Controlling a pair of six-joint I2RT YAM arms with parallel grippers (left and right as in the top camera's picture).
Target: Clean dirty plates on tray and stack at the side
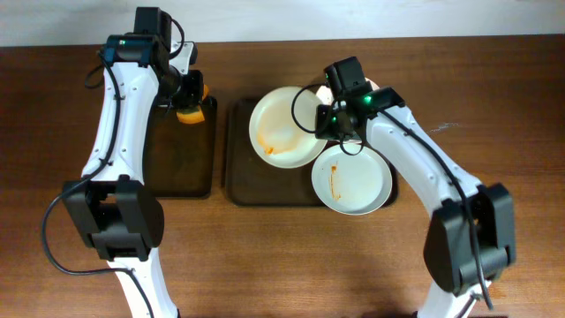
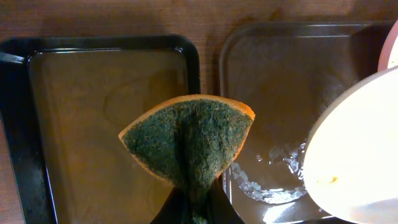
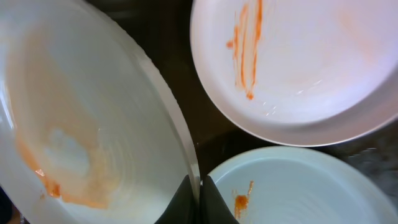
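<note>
Left jaws are clamped on a folded orange sponge with a green scouring face (image 2: pixel 189 140), above the narrow black tray (image 2: pixel 81 93). Right jaws pinch the rim of a sauce-smeared cream round plate (image 1: pixel 281 128), tilted over the dark brown rectangular tray (image 1: pixel 237 181). A streaked white plate (image 1: pixel 353 181) lies at that tray's right front corner.

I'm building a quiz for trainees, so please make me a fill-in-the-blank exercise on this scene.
1. The left pincer is shut on a ___.
2. The right pincer clamps the rim of a ___.
3. The right wrist view shows ___ plates.
Missing words: sponge; plate; three.
</note>
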